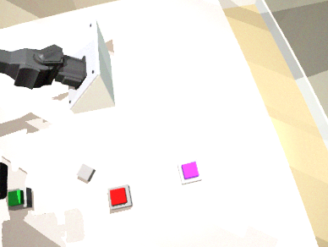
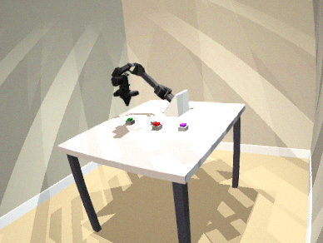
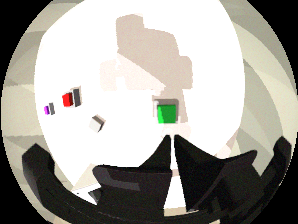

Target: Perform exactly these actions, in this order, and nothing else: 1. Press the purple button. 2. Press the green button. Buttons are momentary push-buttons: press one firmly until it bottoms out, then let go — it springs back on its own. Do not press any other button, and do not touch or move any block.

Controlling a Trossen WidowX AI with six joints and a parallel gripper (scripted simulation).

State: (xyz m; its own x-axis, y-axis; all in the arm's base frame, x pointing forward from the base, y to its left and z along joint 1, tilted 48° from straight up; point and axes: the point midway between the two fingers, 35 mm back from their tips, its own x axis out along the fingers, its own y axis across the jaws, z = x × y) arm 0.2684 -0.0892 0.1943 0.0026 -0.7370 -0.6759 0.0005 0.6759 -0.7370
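Wrist view shows my gripper [image 3: 170,137] with its 2 dark fingers drawn together to a thin pale slit, nothing caught between them, pointing down toward the white table [image 3: 220,50]. Just past the fingertips sits the green button [image 3: 166,112], well below me and not touched; the exterior view has my gripper [image 2: 126,99] hanging in the air above and a little behind that green button [image 2: 131,121], with a grey shadow lying on the table [image 2: 137,151] in front of it. Farther along my wrist view come a small pale block [image 3: 97,123], then the red button [image 3: 68,99], then the purple button [image 3: 48,108] smallest of all at the left. From the top camera my gripper itself is hard to make out; only a dark shape shows at the left edge just above the green button [image 1: 16,198], which stands at the near left of the table [image 1: 190,85]. To its right the pale block [image 1: 85,172] lies tilted, apart from everything, then the red button [image 1: 118,196] on its grey base, then the purple button [image 1: 189,170] well to the right, all 3 buttons unpressed as far as I can see. My arm reaches back to the white wedge-shaped mount [image 1: 95,76] at the far side, seen also in the exterior view [image 2: 178,105]
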